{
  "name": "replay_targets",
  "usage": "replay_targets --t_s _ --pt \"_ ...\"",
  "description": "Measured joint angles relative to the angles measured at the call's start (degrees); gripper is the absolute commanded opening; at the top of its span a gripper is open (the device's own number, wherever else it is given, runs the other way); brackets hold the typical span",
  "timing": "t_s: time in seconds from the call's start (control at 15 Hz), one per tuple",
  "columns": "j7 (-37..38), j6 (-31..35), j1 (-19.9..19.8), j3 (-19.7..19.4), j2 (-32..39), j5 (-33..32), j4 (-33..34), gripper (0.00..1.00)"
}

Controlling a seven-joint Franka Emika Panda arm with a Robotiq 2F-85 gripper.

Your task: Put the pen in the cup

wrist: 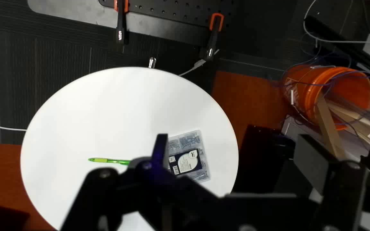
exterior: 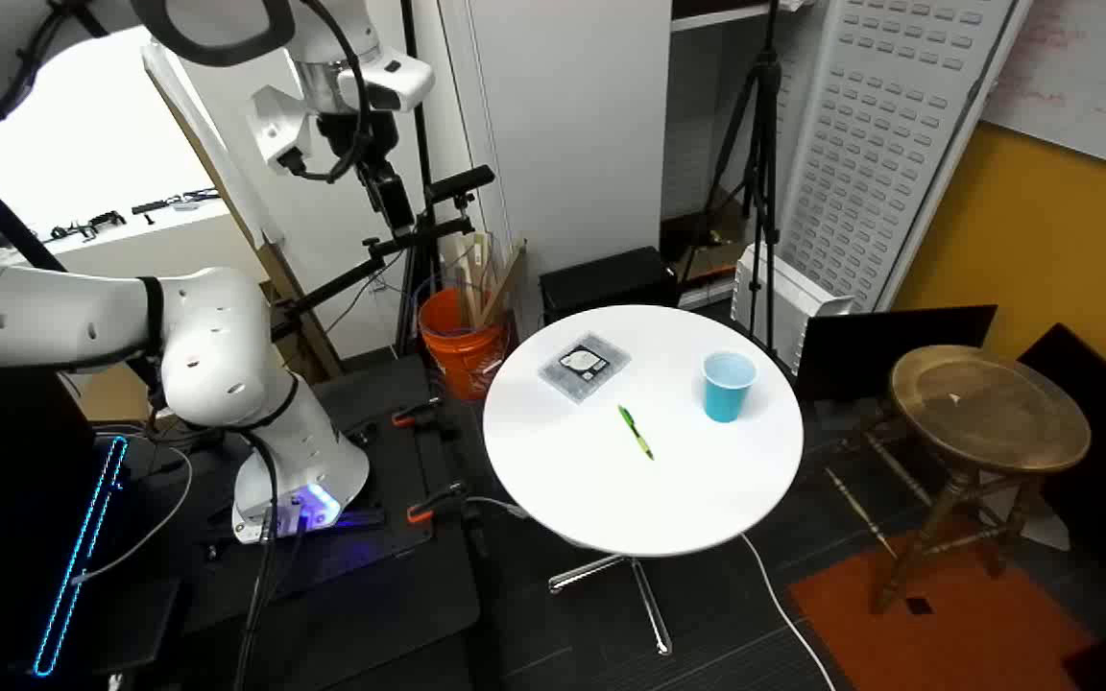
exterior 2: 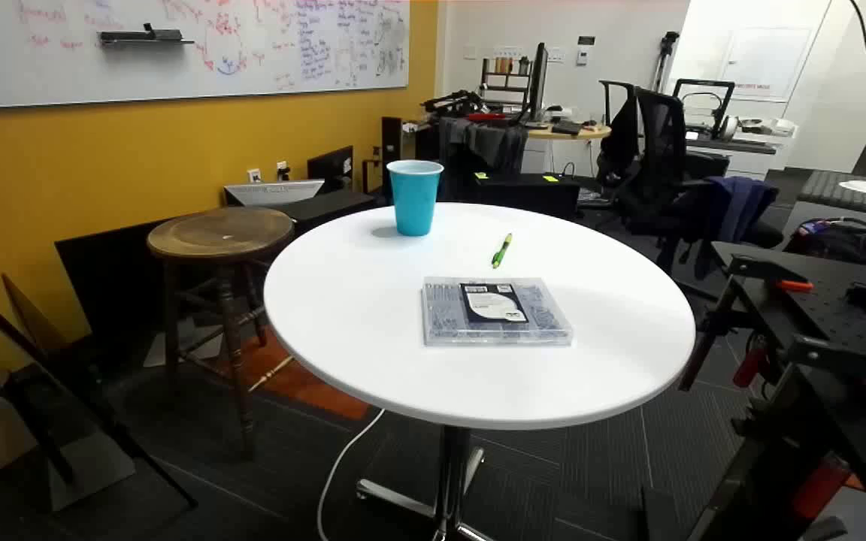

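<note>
Since the green pen (exterior: 637, 432) lies flat and ungrasped on the white round table (exterior: 553, 461), the step in hand is judged to be the approach, with grasp, carry and release all to come. Both exterior views show the pen touching neither the upright turquoise cup (exterior 2: 415, 201), its mouth open upward, nor the clear compartmented case (exterior 2: 497, 312) near by. High above the table, well apart from these objects, hangs the Robotiq gripper (wrist: 233, 144); in the wrist view its fingers (wrist: 312, 163) stand wide apart and hold nothing, while part of it covers one end of the pen. Because the pen runs roughly along the line joining the fingers and lies to one side of the gap, the next move probably calls for a sideways shift, a rotation so that they close across the pen, and a descent almost to the table, so thin is the target. A Franka Panda arm (exterior: 217, 365) carries the gripper.
</note>
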Motion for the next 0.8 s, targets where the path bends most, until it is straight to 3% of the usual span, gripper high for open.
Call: replay_targets --t_s 0.6,0.8 --pt "0.04 0.4 -0.13 0.05 0.0 0.0 0.0 1.0" --pt "1.32 4.84 -0.74 0.08 0.15 0.06 0.02 1.0"
